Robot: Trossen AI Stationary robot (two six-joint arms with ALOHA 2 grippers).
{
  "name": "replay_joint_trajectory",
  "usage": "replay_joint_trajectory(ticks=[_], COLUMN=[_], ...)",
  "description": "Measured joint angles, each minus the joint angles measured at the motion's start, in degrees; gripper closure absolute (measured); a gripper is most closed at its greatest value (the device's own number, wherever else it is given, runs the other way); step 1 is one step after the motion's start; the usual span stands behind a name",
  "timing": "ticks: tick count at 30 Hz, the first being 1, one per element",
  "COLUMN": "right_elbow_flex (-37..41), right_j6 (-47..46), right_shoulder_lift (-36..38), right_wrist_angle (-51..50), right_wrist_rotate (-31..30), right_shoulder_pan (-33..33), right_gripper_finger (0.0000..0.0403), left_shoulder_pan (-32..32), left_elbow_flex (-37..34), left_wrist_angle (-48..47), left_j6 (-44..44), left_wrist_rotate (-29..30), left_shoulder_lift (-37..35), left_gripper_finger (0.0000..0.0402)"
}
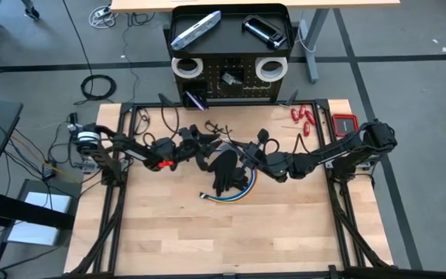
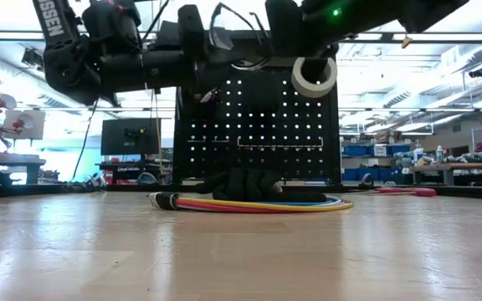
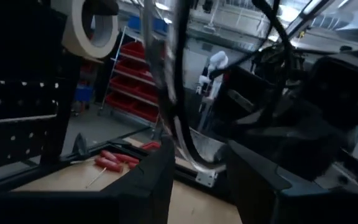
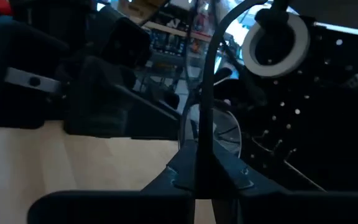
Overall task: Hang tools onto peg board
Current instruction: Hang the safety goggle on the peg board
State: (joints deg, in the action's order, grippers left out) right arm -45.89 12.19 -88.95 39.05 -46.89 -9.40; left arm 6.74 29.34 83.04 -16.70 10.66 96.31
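Observation:
The black peg board [image 1: 231, 77] stands at the table's far edge. A white tape roll [image 1: 186, 67] hangs at its left and another [image 1: 269, 68] at its right. Both grippers meet in mid-air before it. My right gripper [image 4: 197, 163] is shut on a thin dark-rimmed clear thing [image 2: 233, 29], like safety glasses. My left gripper [image 3: 201, 152] is open, and the clear piece [image 3: 182, 118] runs down between its fingers. In the high view the left gripper [image 1: 207, 149] and the right gripper [image 1: 248, 155] are close together. My right gripper pinches the thing's thin dark rim [image 4: 199, 140] between its two fingers, coming level from the table's right. The rim curves up and away beyond the fingertips, and the thing hangs clear of the table. My left gripper: I cannot tell whether its fingers touch the clear piece.
A black glove [image 1: 227, 172] and a coil of coloured cords [image 2: 249, 203] lie on the table under the grippers. Red-handled tools [image 1: 304, 116] and a red case [image 1: 345, 122] lie at the far right. A silver bar [image 1: 196, 29] and a black clamp [image 1: 263, 31] lie on the board's tray.

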Motion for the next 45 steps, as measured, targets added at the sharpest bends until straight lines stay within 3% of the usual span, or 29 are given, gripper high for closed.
replay_joint_trajectory(ticks=[5,11,18,25,28,32,35,40,45], right_elbow_flex=[0.0,0.1,0.1,0.0,0.0,0.0,0.0,0.0,0.0], right_j6=[0.2,-0.2,-8.0,-4.7,-3.2,-3.6,-6.7,-13.2,-13.9], right_shoulder_lift=[0.0,-0.1,3.9,10.0,10.3,9.5,8.3,6.0,6.3], right_wrist_angle=[-0.7,-1.9,-4.8,-5.6,-5.4,-6.6,-8.3,-9.9,-9.9], right_wrist_rotate=[0.5,-1.1,-0.4,-0.4,4.6,19.1,25.0,28.1,31.1], right_shoulder_pan=[-0.3,-0.4,-1.6,-3.3,-3.2,-2.0,0.6,5.7,7.2], right_gripper_finger=[0.0369,0.0363,0.0286,0.0205,0.0196,0.0215,0.0249,0.0318,0.0377], left_shoulder_pan=[0.0,0.1,1.8,3.6,4.2,4.5,4.4,3.7,3.2], left_elbow_flex=[1.1,3.8,3.6,3.4,3.4,3.4,3.4,3.5,3.5], left_wrist_angle=[-0.5,-4.8,-6.5,-9.3,-9.6,-9.5,-9.5,-11.2,-16.0], left_j6=[0.1,1.0,-3.5,-10.6,-12.7,-14.0,-13.8,-13.5,-14.2], left_wrist_rotate=[2.0,3.2,3.4,1.9,-0.9,-6.0,-9.9,-13.5,-14.7], left_shoulder_lift=[0.0,-0.1,-0.6,-0.4,-0.4,-0.4,-0.4,-0.4,-0.5], left_gripper_finger=[0.0278,0.0374,0.0377,0.0377,0.0377,0.0376,0.0375,0.0376,0.0376])
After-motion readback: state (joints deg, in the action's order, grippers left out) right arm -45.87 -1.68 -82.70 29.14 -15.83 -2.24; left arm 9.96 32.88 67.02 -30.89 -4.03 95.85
